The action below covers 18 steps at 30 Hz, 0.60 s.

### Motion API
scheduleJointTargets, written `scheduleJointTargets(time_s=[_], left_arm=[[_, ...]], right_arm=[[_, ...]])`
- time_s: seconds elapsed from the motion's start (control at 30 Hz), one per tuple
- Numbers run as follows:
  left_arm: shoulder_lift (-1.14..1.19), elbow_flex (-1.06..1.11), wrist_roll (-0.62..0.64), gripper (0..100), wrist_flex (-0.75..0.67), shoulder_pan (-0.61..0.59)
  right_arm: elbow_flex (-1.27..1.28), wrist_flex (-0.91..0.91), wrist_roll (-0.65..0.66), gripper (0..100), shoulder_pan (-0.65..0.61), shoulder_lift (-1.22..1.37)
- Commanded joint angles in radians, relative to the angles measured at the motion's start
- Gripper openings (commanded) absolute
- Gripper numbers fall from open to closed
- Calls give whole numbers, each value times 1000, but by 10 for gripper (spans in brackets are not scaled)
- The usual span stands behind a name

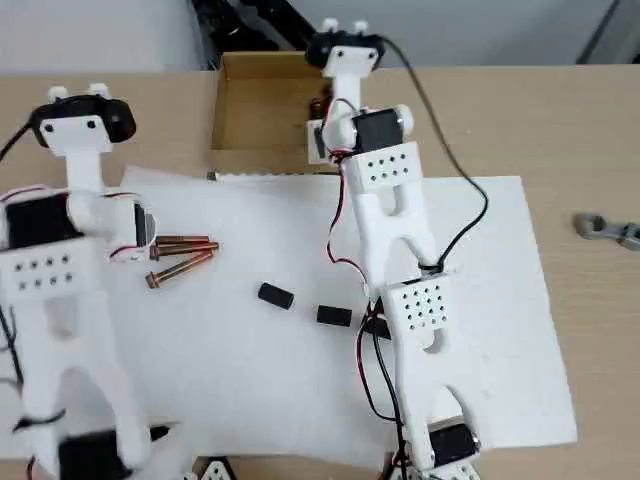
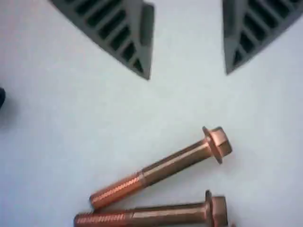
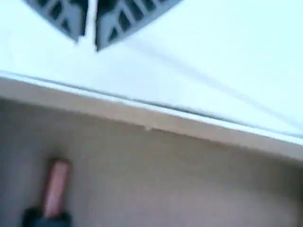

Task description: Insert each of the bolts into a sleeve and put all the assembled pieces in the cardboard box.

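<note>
Three bolts [image 1: 185, 243] lie loose on the foam sheet [image 1: 480, 300], left gripper [image 2: 187, 73] spread wide over them (likely lined up for a pick). Right gripper [image 3: 88, 42] closed empty at cardboard box [image 1: 250, 100], one assembled piece [image 3: 54, 189] inside.

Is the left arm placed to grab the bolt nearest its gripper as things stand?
Probably yes: the left gripper is open and close to that bolt, with only bare sheet between them.

One bolt [image 2: 151, 215] & a dark sleeve [image 2: 1, 98] are cut by pic edge, assembled piece [image 3: 53, 189] in cardboard box [image 3: 165, 122] is blurred, another sleeve [image 1: 375, 325] sits half hidden under right arm [image 1: 392, 235].
</note>
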Motion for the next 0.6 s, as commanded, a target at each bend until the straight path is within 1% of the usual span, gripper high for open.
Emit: scheduleJointTargets(time_s=[0.0, 0.37, 0.57], left_arm=[[64, -48, -54, 97, 20, 3], [123, -51, -135, 97, 14, 3], [120, -51, -137, 97, 14, 3]], right_arm=[[-92, 12, -3, 5, -5, -151], [-86, 25, 3, 4, -7, -371], [-86, 36, 69, 4, -7, -460]])
